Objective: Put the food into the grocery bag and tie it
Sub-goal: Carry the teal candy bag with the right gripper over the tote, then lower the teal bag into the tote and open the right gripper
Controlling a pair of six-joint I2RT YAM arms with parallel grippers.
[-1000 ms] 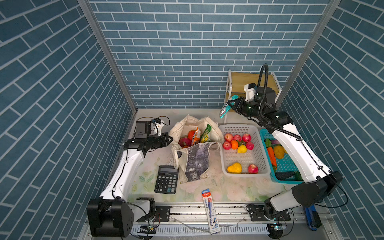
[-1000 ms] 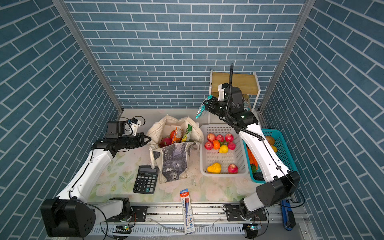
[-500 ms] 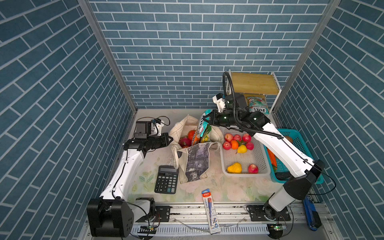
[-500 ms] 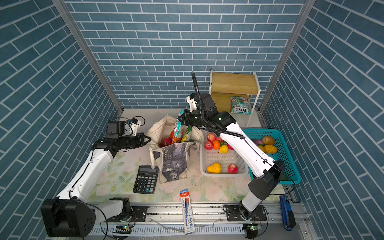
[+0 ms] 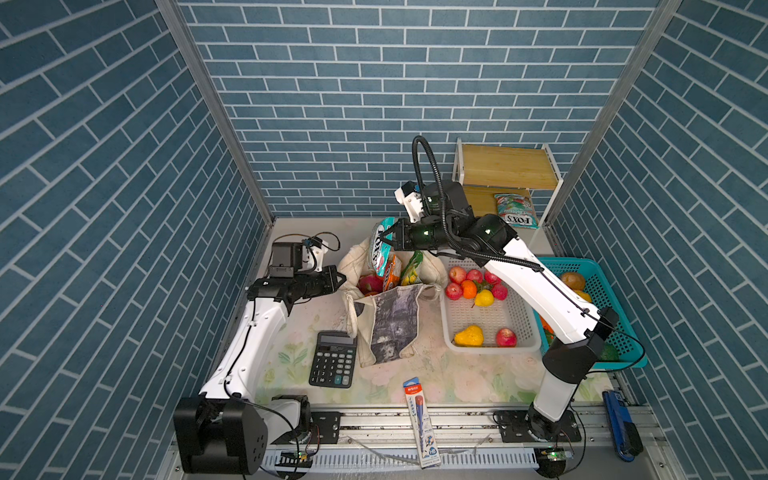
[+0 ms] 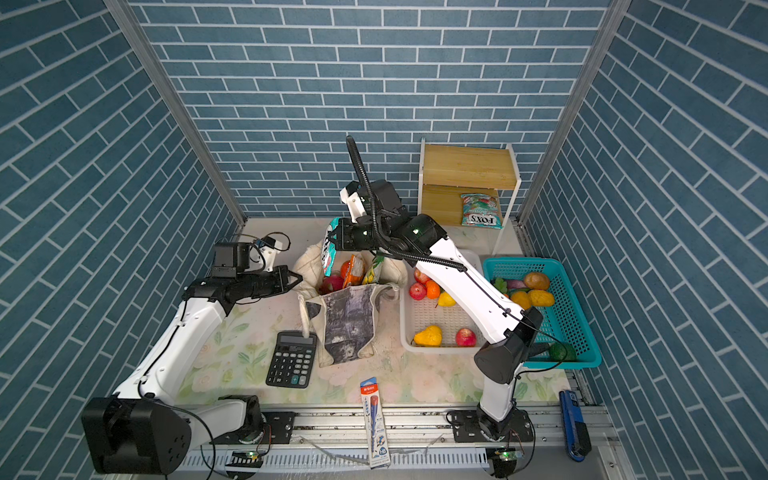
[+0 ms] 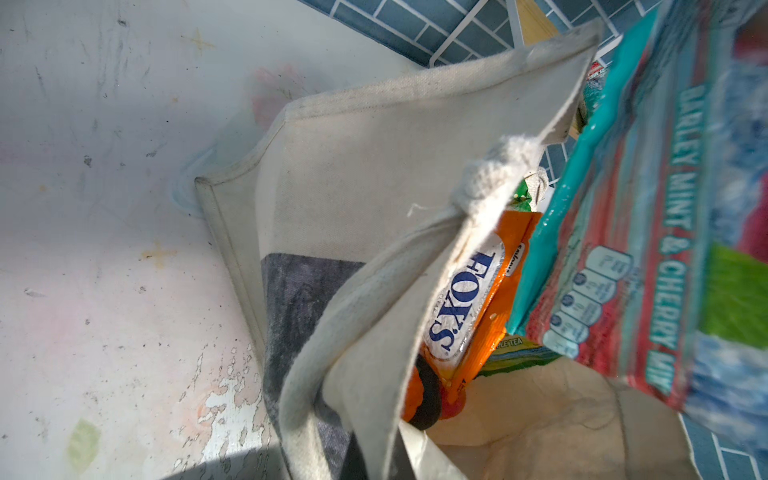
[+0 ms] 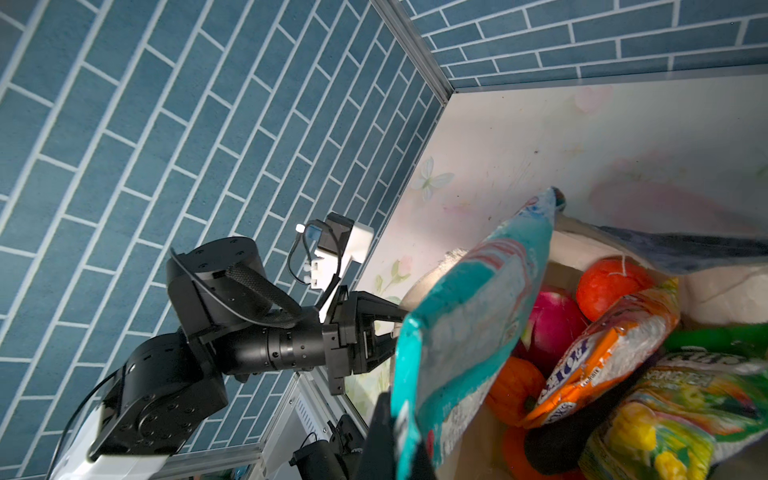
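Grocery bag [image 5: 392, 320] stands centre frame, mouth open. Dragon fruit [image 5: 370, 283], orange packet [image 5: 390, 272] and green packet [image 5: 411, 266] are inside. I hold the teal packet [image 5: 379, 249] over the mouth, clamped in my right gripper [image 5: 390, 240]. My left gripper [image 5: 338, 277] is closed, apparently pinching the left rim. Shelf packet [image 5: 515, 210] and tying remain. A second ago the right gripper was upper right, by the shelf [image 5: 505, 166].

White arm links [image 5: 257, 332], black joints [image 5: 571, 357], ribbed cable [image 5: 414, 162]

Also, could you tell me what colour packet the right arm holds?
The FOX'S packet is teal with red print, clearest in the left wrist view.
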